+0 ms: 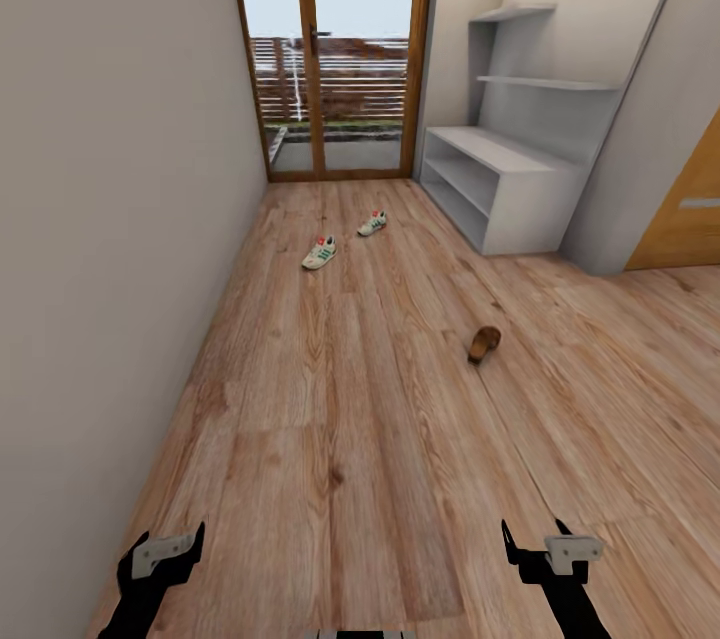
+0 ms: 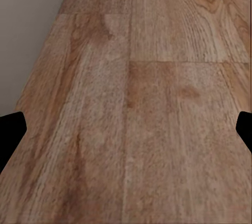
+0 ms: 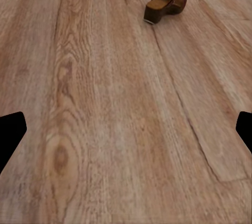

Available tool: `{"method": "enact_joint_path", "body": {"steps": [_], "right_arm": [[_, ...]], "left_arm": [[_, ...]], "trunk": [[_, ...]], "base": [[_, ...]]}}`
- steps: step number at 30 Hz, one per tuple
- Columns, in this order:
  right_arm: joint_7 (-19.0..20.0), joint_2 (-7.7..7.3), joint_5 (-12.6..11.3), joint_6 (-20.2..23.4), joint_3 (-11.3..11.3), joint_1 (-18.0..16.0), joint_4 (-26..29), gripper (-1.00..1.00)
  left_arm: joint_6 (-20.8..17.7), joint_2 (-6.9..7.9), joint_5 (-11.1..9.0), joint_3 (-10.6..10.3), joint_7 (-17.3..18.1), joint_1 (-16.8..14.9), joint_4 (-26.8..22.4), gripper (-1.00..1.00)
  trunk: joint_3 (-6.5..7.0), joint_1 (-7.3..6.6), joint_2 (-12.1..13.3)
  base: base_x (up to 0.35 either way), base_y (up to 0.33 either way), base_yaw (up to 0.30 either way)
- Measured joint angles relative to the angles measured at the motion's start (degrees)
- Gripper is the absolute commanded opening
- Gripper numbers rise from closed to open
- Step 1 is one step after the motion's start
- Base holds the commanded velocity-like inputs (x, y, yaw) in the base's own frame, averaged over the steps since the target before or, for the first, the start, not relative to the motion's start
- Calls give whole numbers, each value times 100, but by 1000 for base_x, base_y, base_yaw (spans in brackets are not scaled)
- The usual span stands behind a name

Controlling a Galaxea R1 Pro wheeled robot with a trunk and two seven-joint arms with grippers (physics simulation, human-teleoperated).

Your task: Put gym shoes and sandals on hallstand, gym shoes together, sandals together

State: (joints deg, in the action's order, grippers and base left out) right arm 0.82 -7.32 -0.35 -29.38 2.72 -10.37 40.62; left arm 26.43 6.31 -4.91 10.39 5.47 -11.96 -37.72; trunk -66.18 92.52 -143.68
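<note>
Three shoes are in sight on the light brown wood-plank corridor floor (image 1: 340,439): two white lace-up sneakers with green side stripes (image 1: 320,253) (image 1: 373,223) lying near each other up by the glass door, and one small dark brown open sandal with a tan footbed (image 1: 484,343) (image 3: 166,2) out mid-floor, well apart from them. The low grey-white hallstand with open shelves (image 1: 500,181) sits against the right wall, nothing on it yet.

Left end effector (image 1: 160,559) and right end effector (image 1: 552,549) both hang low with jaws spread wide, holding nothing.

My take: sandal's closest, so go there first. Roll up until it sits squarely between the right fingers, come down from above, and pinch across the strap rather than the footbed so it doesn't slide away on the planks.
</note>
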Motion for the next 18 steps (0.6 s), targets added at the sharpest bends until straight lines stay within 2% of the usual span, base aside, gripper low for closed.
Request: {"method": "enact_joint_path", "body": {"steps": [8,18], "right_arm": [[-2,-3,0,-1,0,0,8,100],[1,-1,4,-5,-3,0,16,100]], "left_arm": [[-23,-37,87,-45,34,-279,-47,100],[-6,-39,360,-61,58,-419,415,100]], "trunk": [[0,0,0],[0,0,0]], "base": [[256,0,0],[311,26,0]]}}
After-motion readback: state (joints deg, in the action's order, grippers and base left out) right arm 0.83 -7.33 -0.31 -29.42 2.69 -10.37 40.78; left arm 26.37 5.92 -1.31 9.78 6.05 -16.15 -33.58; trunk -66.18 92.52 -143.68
